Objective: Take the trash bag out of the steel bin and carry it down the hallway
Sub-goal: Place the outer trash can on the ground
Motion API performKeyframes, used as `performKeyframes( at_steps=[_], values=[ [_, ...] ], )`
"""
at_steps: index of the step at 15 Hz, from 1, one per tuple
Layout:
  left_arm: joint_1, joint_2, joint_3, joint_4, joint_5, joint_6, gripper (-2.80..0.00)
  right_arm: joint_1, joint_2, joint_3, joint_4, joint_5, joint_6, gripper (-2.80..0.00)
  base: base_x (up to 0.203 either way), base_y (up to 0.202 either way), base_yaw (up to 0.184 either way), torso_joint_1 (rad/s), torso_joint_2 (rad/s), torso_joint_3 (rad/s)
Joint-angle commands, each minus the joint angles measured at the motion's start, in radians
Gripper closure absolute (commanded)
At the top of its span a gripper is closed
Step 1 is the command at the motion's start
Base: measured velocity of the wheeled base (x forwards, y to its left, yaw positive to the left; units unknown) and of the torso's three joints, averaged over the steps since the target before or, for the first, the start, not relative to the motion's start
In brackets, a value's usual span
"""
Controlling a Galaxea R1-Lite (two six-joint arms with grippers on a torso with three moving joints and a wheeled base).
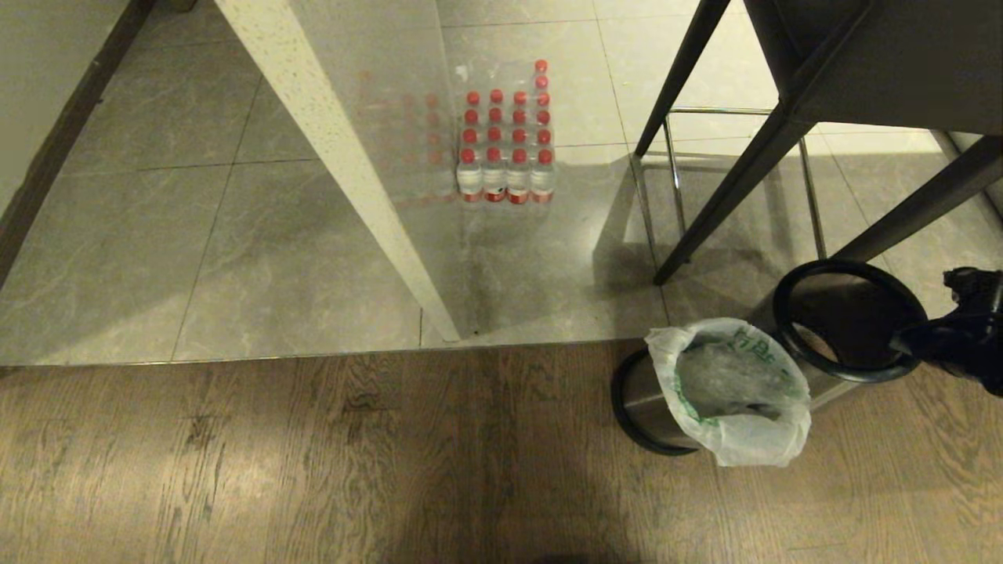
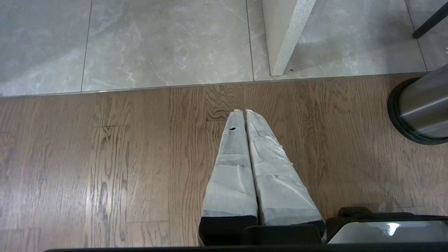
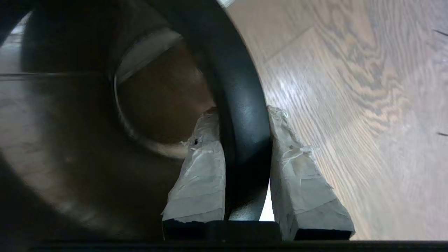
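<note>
Gripping black rim (image 3: pixel 241 105), right end effector (image 3: pixel 245 112) tilted.

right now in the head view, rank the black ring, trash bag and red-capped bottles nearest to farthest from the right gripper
1. black ring: clamped in the right gripper, far right.
2. trash bag: just left of the ring, lining the steel bin.
3. red-capped bottles: well away on the tiles, upper middle.

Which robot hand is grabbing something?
The right gripper: its jaws pinch the round black plastic rim. The left gripper hangs shut over the brown wooden floor, holding nothing.
</note>
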Motion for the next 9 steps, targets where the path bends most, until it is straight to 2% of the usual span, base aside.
performKeyframes(
  at_steps=[1, 3, 4, 7, 9],
  values=[
    [0.0, 0.001, 0.001, 0.0, 0.0, -0.001, 0.0, -0.012, 0.094, -0.025, -0.02, 0.006, -0.001, 0.0, 0.0, 0.0, 0.0, 0.0, 0.0, 0.0],
    [0.0, 0.001, 0.001, 0.0, 0.0, -0.001, 0.0, -0.045, 0.118, -0.055, -0.012, 0.008, -0.002, 0.0, 0.0, 0.0, 0.0, 0.0, 0.0, 0.0],
    [0.0, 0.001, 0.0, 0.0, 0.0, -0.001, 0.0, -0.056, 0.115, -0.054, -0.016, 0.008, -0.006, -2.8, 0.0, 0.0, 0.0, 0.0, 0.0, 0.0],
    [0.0, 0.001, 0.0, 0.0, 0.0, -0.001, 0.0, -0.091, 0.044, -0.018, -0.027, 0.024, -0.069, -2.8, 0.0, 0.0, 0.0, 0.0, 0.0, 0.0],
    [0.0, 0.001, 0.0, 0.0, 0.0, -0.001, 0.0, -0.118, -0.042, 0.038, -0.021, 0.097, -0.145, -2.8, 0.0, 0.0, 0.0, 0.0, 0.0, 0.0]
  ],
)
